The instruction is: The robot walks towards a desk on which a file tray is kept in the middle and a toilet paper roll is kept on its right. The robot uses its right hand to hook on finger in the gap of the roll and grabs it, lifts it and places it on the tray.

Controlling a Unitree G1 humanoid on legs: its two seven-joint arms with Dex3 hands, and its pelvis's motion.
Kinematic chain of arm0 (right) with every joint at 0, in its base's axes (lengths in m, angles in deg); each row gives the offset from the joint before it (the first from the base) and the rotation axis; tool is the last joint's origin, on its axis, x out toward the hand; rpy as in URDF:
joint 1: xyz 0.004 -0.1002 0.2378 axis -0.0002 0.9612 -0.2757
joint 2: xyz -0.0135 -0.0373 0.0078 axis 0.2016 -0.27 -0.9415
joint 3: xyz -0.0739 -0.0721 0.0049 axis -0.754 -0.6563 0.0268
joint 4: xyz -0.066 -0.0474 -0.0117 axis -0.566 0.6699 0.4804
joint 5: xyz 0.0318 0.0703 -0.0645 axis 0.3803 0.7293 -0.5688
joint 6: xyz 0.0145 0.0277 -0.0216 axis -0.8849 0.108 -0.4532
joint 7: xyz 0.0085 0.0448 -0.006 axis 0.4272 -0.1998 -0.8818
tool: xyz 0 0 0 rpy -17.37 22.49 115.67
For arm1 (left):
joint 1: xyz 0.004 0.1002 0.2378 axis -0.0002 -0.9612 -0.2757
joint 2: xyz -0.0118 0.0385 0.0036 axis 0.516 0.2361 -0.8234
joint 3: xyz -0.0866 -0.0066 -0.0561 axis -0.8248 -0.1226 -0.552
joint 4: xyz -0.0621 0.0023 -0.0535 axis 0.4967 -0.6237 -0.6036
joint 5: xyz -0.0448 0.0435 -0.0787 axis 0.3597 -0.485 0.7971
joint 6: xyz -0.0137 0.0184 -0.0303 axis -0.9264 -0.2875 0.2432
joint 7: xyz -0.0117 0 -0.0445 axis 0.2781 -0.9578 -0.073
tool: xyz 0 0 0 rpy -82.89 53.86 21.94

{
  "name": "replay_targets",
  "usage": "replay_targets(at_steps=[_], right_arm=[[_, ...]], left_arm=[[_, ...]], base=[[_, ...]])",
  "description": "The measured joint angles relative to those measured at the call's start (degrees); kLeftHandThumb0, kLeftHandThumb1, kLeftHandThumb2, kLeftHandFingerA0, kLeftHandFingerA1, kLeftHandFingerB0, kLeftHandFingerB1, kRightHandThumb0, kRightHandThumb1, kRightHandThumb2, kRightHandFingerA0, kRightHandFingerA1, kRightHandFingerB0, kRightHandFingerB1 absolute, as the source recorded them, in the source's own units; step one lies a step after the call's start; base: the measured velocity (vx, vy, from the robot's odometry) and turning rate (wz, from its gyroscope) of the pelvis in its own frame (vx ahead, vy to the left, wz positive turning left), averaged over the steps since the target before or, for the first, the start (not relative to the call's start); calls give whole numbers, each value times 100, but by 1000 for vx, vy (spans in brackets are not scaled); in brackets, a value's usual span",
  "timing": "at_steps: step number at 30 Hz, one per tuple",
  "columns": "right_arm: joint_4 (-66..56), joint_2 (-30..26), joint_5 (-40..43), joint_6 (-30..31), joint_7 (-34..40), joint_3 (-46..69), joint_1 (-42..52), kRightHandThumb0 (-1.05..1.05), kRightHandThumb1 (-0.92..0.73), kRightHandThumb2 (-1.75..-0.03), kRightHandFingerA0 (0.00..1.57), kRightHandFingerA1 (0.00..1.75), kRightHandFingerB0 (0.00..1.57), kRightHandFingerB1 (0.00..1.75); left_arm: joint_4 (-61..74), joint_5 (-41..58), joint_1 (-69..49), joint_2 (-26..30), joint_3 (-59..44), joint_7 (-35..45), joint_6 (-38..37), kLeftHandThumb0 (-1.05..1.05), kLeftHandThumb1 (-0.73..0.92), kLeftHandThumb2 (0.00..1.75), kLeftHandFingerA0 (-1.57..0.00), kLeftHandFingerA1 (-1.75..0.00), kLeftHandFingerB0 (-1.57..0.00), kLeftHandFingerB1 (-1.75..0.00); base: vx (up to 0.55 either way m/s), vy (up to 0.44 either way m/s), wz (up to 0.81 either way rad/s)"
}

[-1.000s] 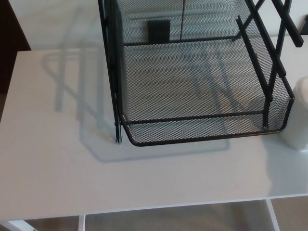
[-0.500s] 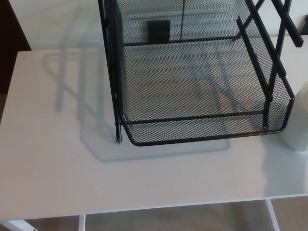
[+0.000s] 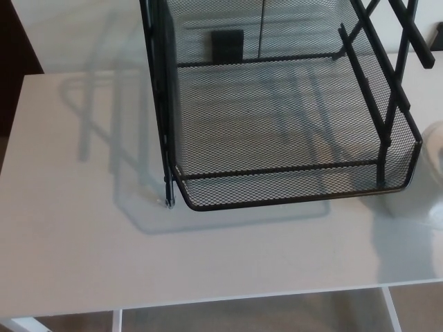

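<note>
Reaching blind risks knocking the roll away, since neither hand is in view and their state cannot be told. Left to right: flat white bench (image 3: 83, 235), black wire-mesh file tray (image 3: 277, 187) at centre, white toilet paper roll (image 3: 435, 149) cropped at the right edge.

You are looking at soft, even, slightly dim light. The tray (image 3: 291, 197) is casting pale grey shadows leftward across the desk (image 3: 76, 235). The roll (image 3: 435, 149) is blurring into white at the right edge.
</note>
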Motion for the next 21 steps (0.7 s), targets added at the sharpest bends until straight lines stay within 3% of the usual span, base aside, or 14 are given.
replay_targets(at_steps=[2,3,6,7,8,10,15,16,17,18,20,21], right_arm=[[41,78,-49,-43,174,-4,1,-17,-58,-77,89,152,93,78],[69,117,-75,-73,279,-7,4,-16,-61,-72,90,143,92,73],[127,198,-141,-166,537,-5,35,-18,-61,-71,92,146,93,73],[142,216,-159,-199,612,-2,47,-21,-64,-68,90,144,92,70],[160,238,-181,-237,698,6,62,-21,-67,-69,87,142,91,70],[181,268,-223,-302,843,32,104,-18,-69,-67,87,147,91,70],[224,274,-281,-509,1190,263,234,-15,-68,-64,92,139,94,68],[224,258,-287,-568,1279,375,247,-17,-61,-60,93,130,93,61],[205,229,-295,-622,1359,521,262,-18,-64,-58,93,120,93,58],[172,183,-301,-655,1412,651,278,-15,-63,-58,92,122,94,59],[20,-31,-328,-724,1524,1038,277,-15,-63,-58,92,122,94,59],[-50,-132,-345,-764,1572,1207,267,-14,-66,-62,86,121,95,62]], left_arm=[[0,0,0,0,0,0,0,-103,92,77,-21,-104,-12,-92],[0,0,0,0,0,0,0,-104,92,76,-19,-104,-12,-92],[0,0,1,-1,0,0,0,-103,92,77,-19,-104,-12,-92],[0,0,1,-1,0,0,0,-95,71,125,-34,-90,-28,-83],[1,0,0,-1,0,0,0,-101,92,77,-20,-103,-13,-91],[10,0,-3,-1,0,0,0,-104,92,77,-19,-104,-12,-92],[22,0,-12,-1,-1,-1,0,-104,92,83,-21,-104,-16,-93],[24,0,-13,0,-1,-4,0,-102,92,80,-21,-104,-15,-93],[29,0,-14,0,0,-5,0,-102,92,79,-11,-116,-11,-106],[32,0,-16,3,-2,-6,0,-102,92,79,-20,-102,-15,-93],[23,0,-20,18,-7,-11,0,-102,92,79,-20,-102,-15,-93],[12,0,-20,29,-7,-13,0,-102,92,80,-11,-116,-11,-105]], base=[[0,0,0],[0,0,0],[0,0,0],[0,0,0],[0,0,0],[0,0,0],[0,0,0],[0,0,0],[0,0,0],[0,0,0],[0,0,0],[0,0,0]])
